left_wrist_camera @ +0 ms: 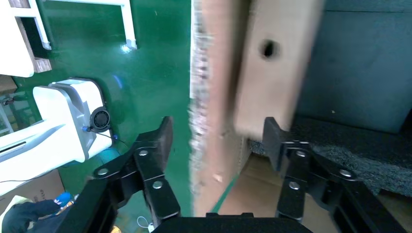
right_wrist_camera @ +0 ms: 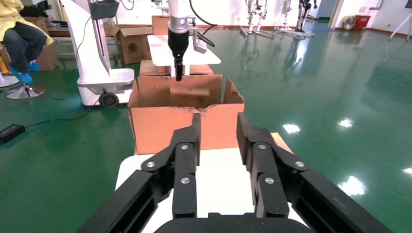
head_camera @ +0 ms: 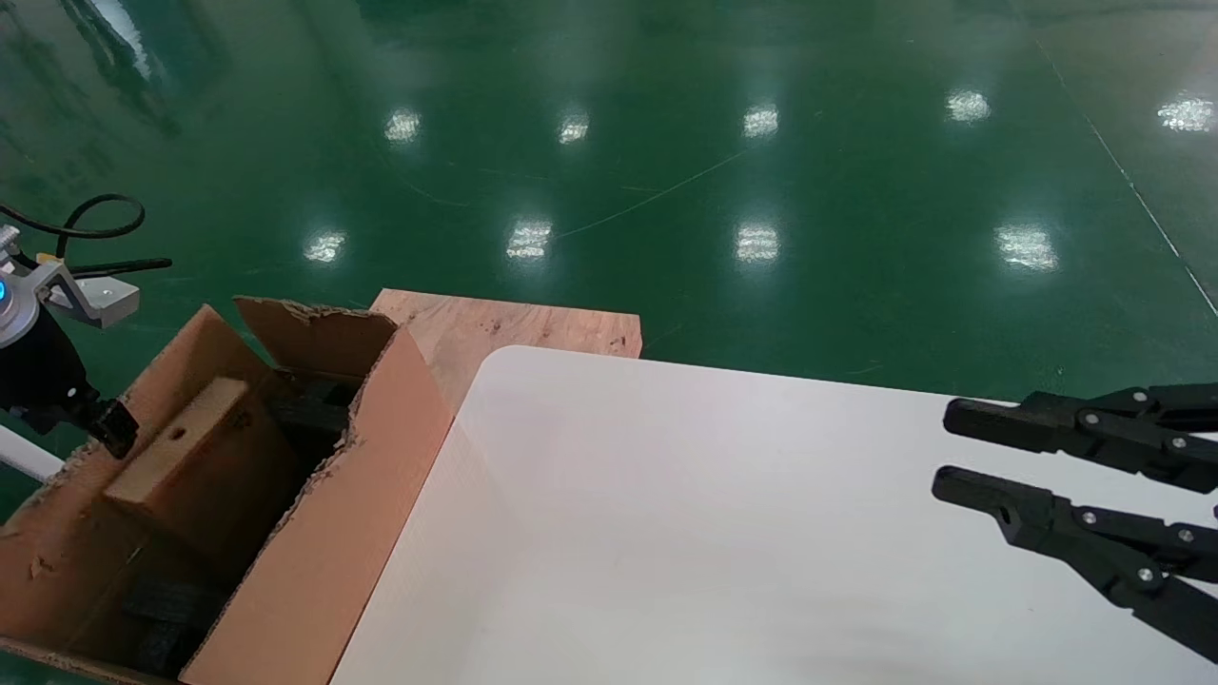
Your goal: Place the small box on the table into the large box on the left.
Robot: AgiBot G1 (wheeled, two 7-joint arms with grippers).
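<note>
The small box (head_camera: 190, 447), plain brown with a round hole, is falling tilted into the large box (head_camera: 352, 533), beside its far-left wall above dark foam. My left gripper (head_camera: 109, 428) is open and empty at that wall's torn rim. In the left wrist view the left gripper (left_wrist_camera: 218, 128) straddles the wall (left_wrist_camera: 214, 97), with the small box (left_wrist_camera: 272, 73) just beyond one finger. My right gripper (head_camera: 947, 452) is open and empty over the right side of the white table (head_camera: 666, 523). The right wrist view shows the right gripper (right_wrist_camera: 217, 121) facing the large box (right_wrist_camera: 184, 126).
A bare plywood board (head_camera: 504, 328) lies behind the table's far left corner, next to the large box. Dark foam (left_wrist_camera: 359, 68) fills part of the large box. Green floor surrounds everything. A white machine base (right_wrist_camera: 104, 82) stands beyond the large box.
</note>
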